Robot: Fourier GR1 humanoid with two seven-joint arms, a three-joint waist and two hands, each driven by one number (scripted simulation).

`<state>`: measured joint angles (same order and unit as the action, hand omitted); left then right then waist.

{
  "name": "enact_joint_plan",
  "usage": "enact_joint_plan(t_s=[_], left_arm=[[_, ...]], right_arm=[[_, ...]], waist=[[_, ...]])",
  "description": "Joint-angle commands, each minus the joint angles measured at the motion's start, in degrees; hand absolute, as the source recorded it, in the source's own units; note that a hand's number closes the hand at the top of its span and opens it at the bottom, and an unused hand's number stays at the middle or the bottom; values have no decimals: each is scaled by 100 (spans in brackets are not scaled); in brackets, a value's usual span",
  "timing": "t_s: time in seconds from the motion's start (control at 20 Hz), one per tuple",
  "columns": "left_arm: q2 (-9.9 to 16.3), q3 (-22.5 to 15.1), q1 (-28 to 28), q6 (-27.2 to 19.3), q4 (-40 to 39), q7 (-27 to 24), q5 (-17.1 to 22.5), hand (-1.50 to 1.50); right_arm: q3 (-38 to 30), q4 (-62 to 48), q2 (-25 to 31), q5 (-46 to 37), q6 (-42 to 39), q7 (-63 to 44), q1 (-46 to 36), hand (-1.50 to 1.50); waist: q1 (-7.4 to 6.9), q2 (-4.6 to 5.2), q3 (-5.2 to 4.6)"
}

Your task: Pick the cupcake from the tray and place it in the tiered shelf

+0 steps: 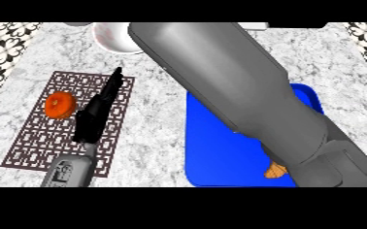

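Your left hand (97, 114) rests over the patterned mat (43, 140), fingers straight. Your right forearm (237, 92) crosses the blue tray (215, 150); its hand is hidden, so you cannot tell its fingers. No cupcake shows on the tray.

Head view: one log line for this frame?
left hand open over brown lattice panel | right grey forearm across blue tray, hand out of view | orange round item on panel
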<state>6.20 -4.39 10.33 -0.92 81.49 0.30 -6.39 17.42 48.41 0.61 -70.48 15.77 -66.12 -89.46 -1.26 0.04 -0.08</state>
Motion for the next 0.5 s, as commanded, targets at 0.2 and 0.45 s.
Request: enact_joint_plan(t_s=[0.2,0.45], left_arm=[[-203,-176,-71,-85,161,66,-106,0],[91,106,151,206,253,231,133,0]], right_arm=[[-161,-986,-58,-649,281,-294,-151,150],[-494,-1560,-43,-729,1362,366,196,150]], waist=[[-15,19,0],[-100,65,0]])
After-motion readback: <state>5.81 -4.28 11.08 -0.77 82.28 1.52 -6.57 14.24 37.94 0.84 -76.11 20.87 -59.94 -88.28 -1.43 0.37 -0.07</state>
